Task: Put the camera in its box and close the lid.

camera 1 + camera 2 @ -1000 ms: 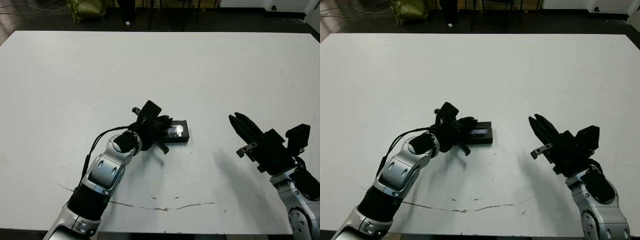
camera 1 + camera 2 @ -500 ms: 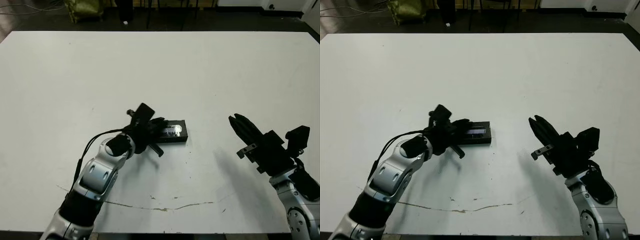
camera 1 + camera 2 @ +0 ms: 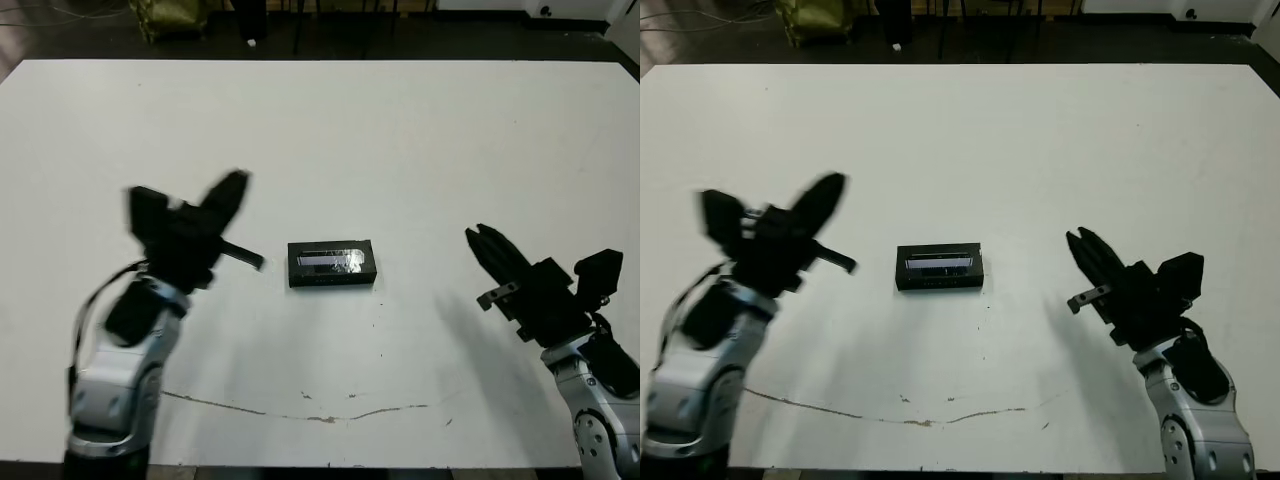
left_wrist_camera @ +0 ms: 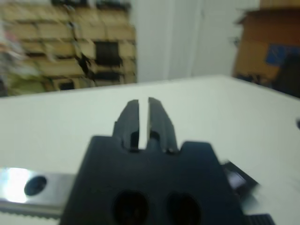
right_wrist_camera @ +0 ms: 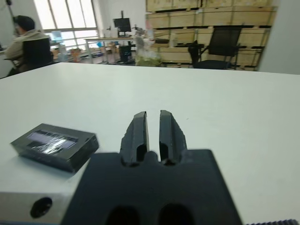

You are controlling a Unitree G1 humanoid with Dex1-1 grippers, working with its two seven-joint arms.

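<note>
The lid (image 3: 331, 259), flat and black with a silvery strip, lies on top of the box (image 3: 330, 279) in the middle of the table. Together they form one closed black block, also seen as the box (image 5: 55, 146) in the right wrist view. No white lining shows, and the camera is hidden. My left gripper (image 3: 238, 182) is raised well to the left of the box, shut and holding nothing, with its fingers (image 4: 132, 115) close together. To the right of the box, above the table, my right gripper (image 3: 484, 238) is shut and empty.
A thin dark crack line (image 3: 320, 415) runs across the white table (image 3: 400, 130) near its front edge. Beyond the far edge are dark floor and a yellow-green bag (image 3: 175, 15). A seated person (image 5: 26, 35) and a chair (image 5: 220, 47) show far off.
My left gripper has come off the box and swung up and to the left, leaving the lidded box uncovered. The right arm has hardly moved.
</note>
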